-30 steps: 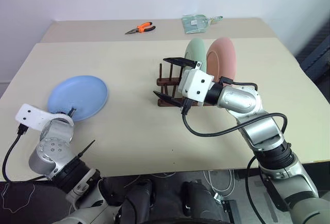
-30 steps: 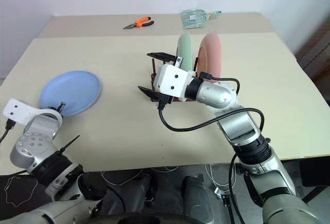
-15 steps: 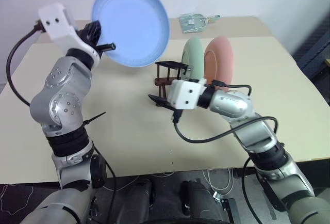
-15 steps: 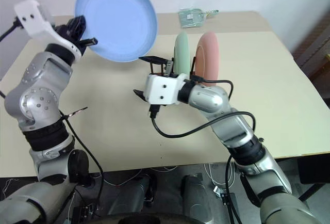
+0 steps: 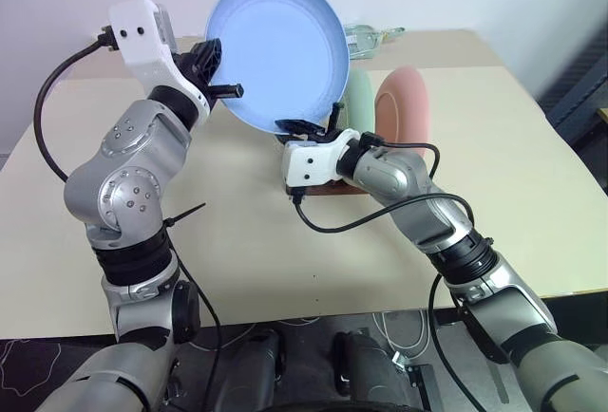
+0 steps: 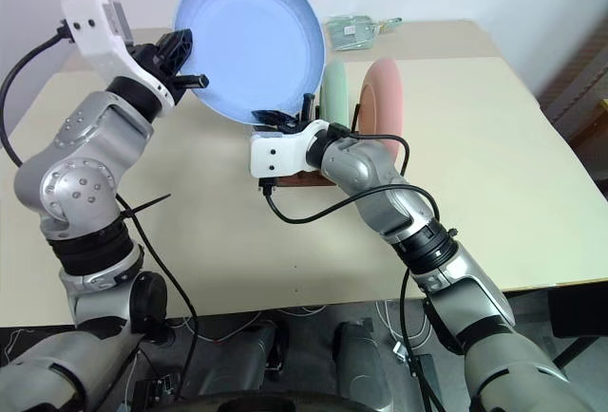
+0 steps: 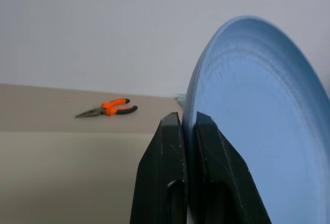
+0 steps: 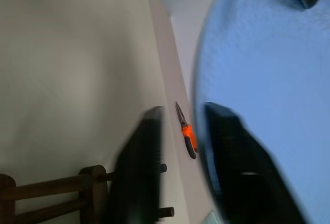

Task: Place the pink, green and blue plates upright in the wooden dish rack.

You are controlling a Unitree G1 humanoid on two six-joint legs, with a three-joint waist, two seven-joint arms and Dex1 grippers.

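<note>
Up above the table (image 5: 237,241), I am holding the blue plate (image 5: 280,51) in the air with my left gripper (image 5: 220,89), and its two black fingers are pinching the plate's rim tight. My right gripper (image 5: 306,129) is sitting at the plate's bottom edge with its fingers still partly open and closing; I think they are on the rim, but I cannot tell for sure. Just behind it, the green plate (image 5: 361,99) and the pink plate (image 5: 407,108) are standing up in the wooden dish rack (image 6: 304,177), and the blue one is not in yet. To do this part well, I am thinking I should keep the plate standing straight, line its edge up with the open gap beside the green plate, and go down slowly. Bumping the green plate could knock it over. Orange pliers (image 7: 106,109) are lying far back, out of my way.
</note>
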